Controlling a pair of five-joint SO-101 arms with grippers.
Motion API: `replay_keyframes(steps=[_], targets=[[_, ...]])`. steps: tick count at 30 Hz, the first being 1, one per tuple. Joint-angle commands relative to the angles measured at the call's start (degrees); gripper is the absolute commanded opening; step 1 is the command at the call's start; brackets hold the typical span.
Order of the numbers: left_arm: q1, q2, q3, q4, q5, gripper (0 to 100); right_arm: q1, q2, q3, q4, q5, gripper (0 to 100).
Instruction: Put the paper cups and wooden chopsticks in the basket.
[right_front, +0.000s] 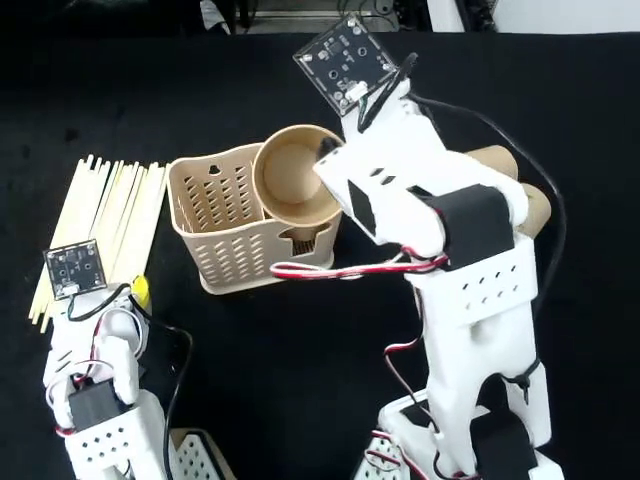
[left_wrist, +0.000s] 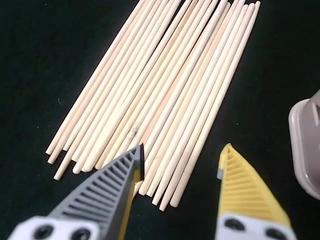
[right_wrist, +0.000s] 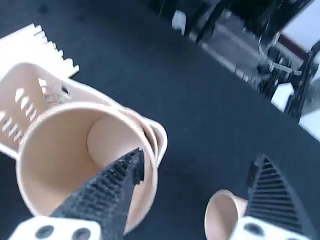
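We see the basket (right_front: 225, 225) standing on the black bench (right_front: 290, 390), with two cups (right_front: 293, 182) in it, one nested inside the other, tilted, their mouths turned up and outward over the basket's rim. The right end effector (right_wrist: 200, 156) hangs at those cups with its fingers spread wide. One black finger (right_wrist: 112, 187) lies across the inner cup's open mouth and the other is well clear of it, so it has hold of nothing. Two more cups (right_front: 510, 162) lie on their sides on the bench beyond the right arm, apart from the basket. In the right wrist view, the mouth of one cup on the bench shows between the fingers.

The chopsticks (left_wrist: 165, 85) lie in a loose, roughly parallel bundle on the bench, just beside the basket on the side away from the spare cups. The left end effector (left_wrist: 183, 149) sits over the near ends of the chopsticks, wide open with one grey and one yellow finger, gripping nothing. A corner of the basket shows at the edge of the left wrist view.
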Motion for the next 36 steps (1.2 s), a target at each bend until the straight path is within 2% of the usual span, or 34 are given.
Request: replay_keyframes(steps=[1,5,10,12,14,19,25,30,33,36], targets=[[0.8,-0.4,1.0,0.1,-0.8,25,-1.0,0.3,0.2,-5.0,0.0,31.7],[0.8,-0.4,1.0,0.1,-0.8,25,-0.9,3.3,2.3,-8.3,0.0,28.6],[0.7,-0.4,1.0,0.1,-0.8,25,-0.7,9.6,4.0,-12.7,0.0,11.6],[0.7,-0.4,1.0,0.1,-0.8,25,-0.8,10.4,3.0,-12.6,0.0,8.3],[0.7,-0.4,1.0,0.1,-0.8,25,-1.0,9.9,1.1,-10.6,0.1,9.3],[0.7,-0.4,1.0,0.1,-0.8,25,-0.2,7.0,-5.0,-4.7,1.1,21.5],[0.7,-0.4,1.0,0.1,-0.8,25,5.1,3.0,-7.0,5.1,12.3,25.1],[0.7,-0.4,1.0,0.2,-0.8,25,14.0,0.9,2.4,6.9,30.7,25.3],[0.7,-0.4,1.0,0.2,-0.8,25,19.7,0.9,13.9,-1.2,37.9,25.4],[0.7,-0.4,1.0,0.2,-0.8,25,25.5,0.9,26.9,-17.8,41.1,25.4]])
